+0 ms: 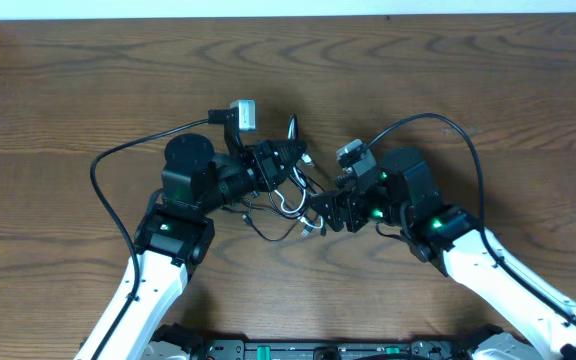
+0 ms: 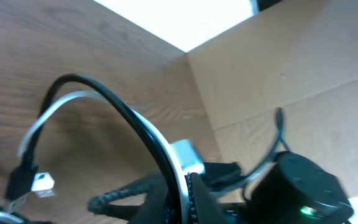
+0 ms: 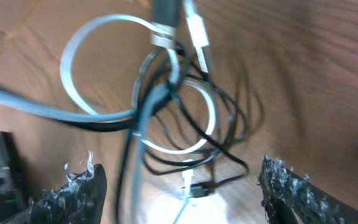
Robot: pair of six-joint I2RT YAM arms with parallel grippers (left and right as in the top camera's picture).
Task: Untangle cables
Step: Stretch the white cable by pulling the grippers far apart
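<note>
Brown wood-grain tabletop (image 1: 68, 90) fills the overhead view. The left arm (image 1: 158, 260) comes in from 7 o'clock and the right arm (image 1: 488, 265) from 5 o'clock, and both reach toward the middle.

The cables (image 1: 290, 200) lie there in a loose knot of loops between the two wrists. The left gripper (image 1: 286, 160) sits at about 11 o'clock from the knot. It is closed on the cables: in the left wrist view the white cable (image 2: 39, 121) and the black cable (image 2: 114, 99) rise side by side from between its fingertips and arch over toward 9 o'clock. They end in a black plug (image 2: 20, 177) and a pale plug (image 2: 42, 182) hanging close together.

The right gripper (image 1: 320, 212) is at about 3 o'clock from the knot. Its jaws stand wide apart and grip nothing. In the right wrist view its fingers (image 3: 82, 186) frame the tangle from 7 and 5 o'clock. There the white cable makes a large ring at 11 o'clock and a smaller ring at the centre. Thin black loops cross the smaller ring and spread toward 3 o'clock. The strands nearest that camera are blurred.
</note>
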